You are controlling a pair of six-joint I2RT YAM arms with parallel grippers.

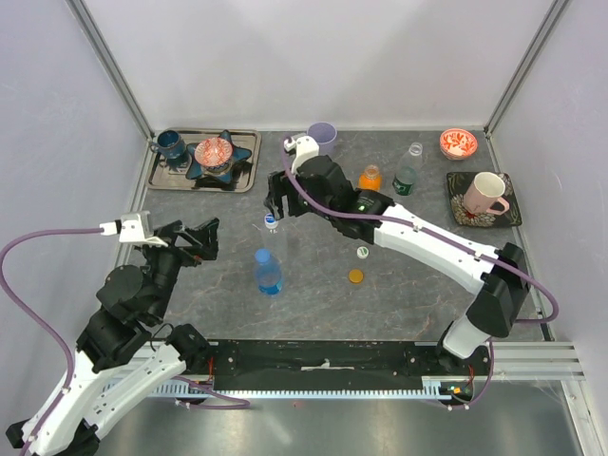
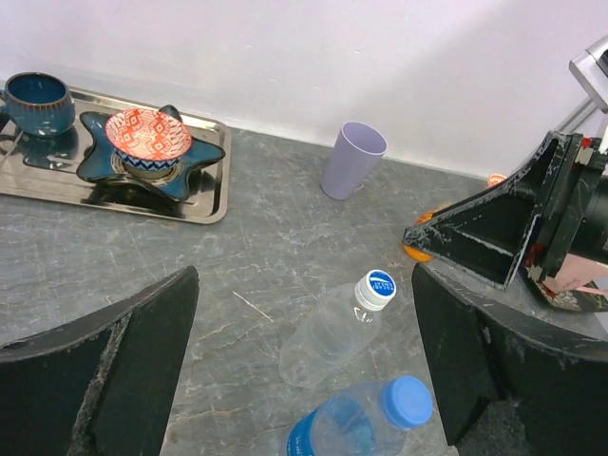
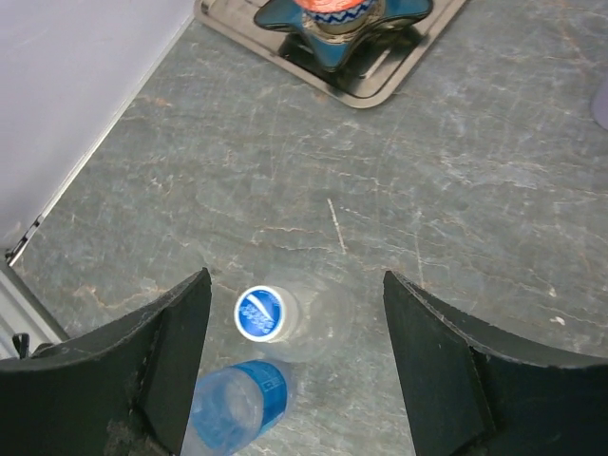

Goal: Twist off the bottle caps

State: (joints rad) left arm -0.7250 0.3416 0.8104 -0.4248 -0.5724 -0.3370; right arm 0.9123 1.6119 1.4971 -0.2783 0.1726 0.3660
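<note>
A clear bottle [image 1: 273, 228] with a white, blue-topped cap [image 1: 272, 219] stands mid-table. My right gripper [image 1: 277, 205] hovers open just above it, a finger on either side and not touching; the cap [image 3: 259, 313] sits left of the gripper's centre [image 3: 294, 366]. A blue bottle [image 1: 268, 274] with a blue cap [image 1: 263, 255] stands just in front. My left gripper [image 1: 206, 238] is open and empty to their left, facing both bottles [image 2: 332, 332] [image 2: 353, 429]. An orange cap [image 1: 355, 275] and a white-and-green cap [image 1: 362, 252] lie loose. The orange bottle [image 1: 370, 178] and the green-label bottle [image 1: 408, 173] stand behind.
A lilac cup [image 1: 322, 136] stands at the back wall. A metal tray [image 1: 245, 161] at back left holds a blue mug [image 1: 172, 145] and a star dish with a red bowl [image 1: 214, 154]. A red bowl [image 1: 458, 143] and a pink mug [image 1: 484, 194] on a dark plate are at back right.
</note>
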